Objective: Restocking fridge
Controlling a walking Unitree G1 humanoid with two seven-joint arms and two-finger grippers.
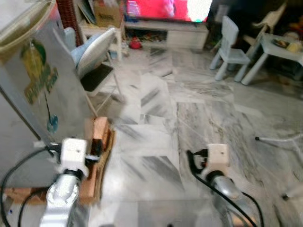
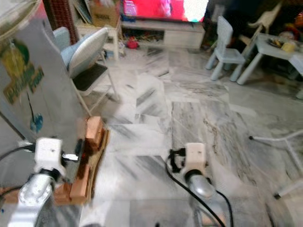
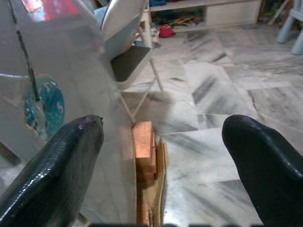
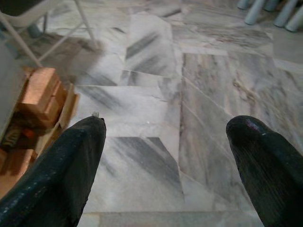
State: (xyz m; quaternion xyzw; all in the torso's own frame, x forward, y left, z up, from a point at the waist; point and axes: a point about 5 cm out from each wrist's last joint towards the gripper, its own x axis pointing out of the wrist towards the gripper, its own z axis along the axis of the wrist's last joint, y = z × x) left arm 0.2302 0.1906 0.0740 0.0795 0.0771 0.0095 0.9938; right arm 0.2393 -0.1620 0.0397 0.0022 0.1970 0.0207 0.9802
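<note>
Fridge, tall grey metal cabinet with green sticker (image 1: pixel 33 90), at far left, upright, long axis vertical, raised on orange wooden blocks (image 1: pixel 97 137). Likely heavy, rigid, smooth-sided; handle not made out in blur. Left gripper (image 3: pixel 161 156) spread wide beside fridge wall, empty. Right gripper (image 4: pixel 165 156) spread wide over grey marble floor (image 1: pixel 161 123), empty.

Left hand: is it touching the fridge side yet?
Cannot tell. In the left wrist view the open left hand has one finger overlapping the fridge side, with no plain contact or gap.
</note>
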